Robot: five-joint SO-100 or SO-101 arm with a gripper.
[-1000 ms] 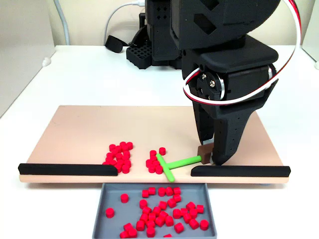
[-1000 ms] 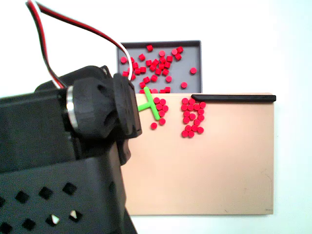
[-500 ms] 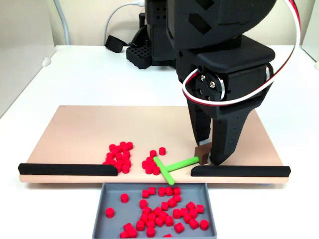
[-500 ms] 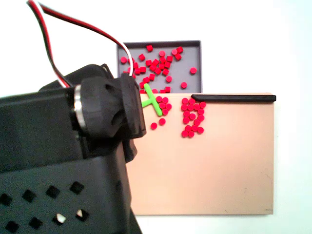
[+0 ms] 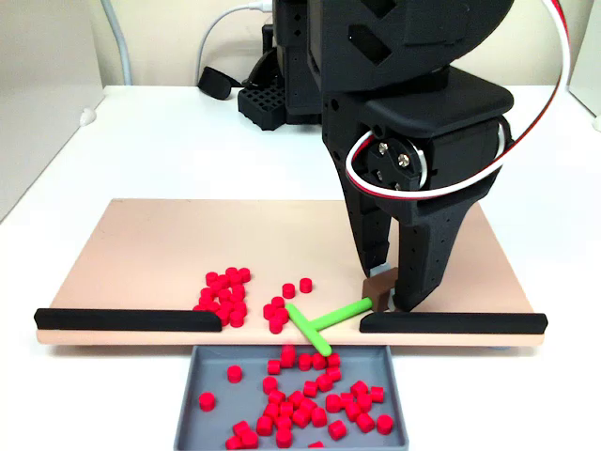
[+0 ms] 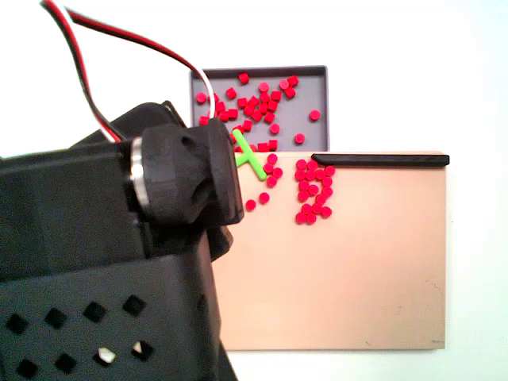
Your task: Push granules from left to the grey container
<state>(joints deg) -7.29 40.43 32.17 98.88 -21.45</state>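
Note:
My gripper [image 5: 390, 289] points down at the board's front edge, shut on the brown end block of a green T-shaped pusher [image 5: 319, 322]. The pusher's crossbar lies in the gap between the black strips, right above the grey container [image 5: 208, 374]. Red granules [image 5: 223, 294] sit in a cluster on the board to the left, and a smaller group [image 5: 281, 312] touches the crossbar. Many more granules [image 5: 315, 395] lie in the container. From the opposite fixed view I see the pusher [image 6: 248, 154], the board granules [image 6: 314, 190] and the container [image 6: 305, 95]; the arm hides the gripper.
The peach board [image 5: 169, 244] carries two black strips [image 5: 127, 319] [image 5: 451, 322] along its front edge with a gap between them. The arm's black base and cables stand behind the board. Most of the board [image 6: 357, 278] lies bare.
The gripper has shifted slightly left and swung the pusher's crossbar toward the container. A granule went over the edge into it.

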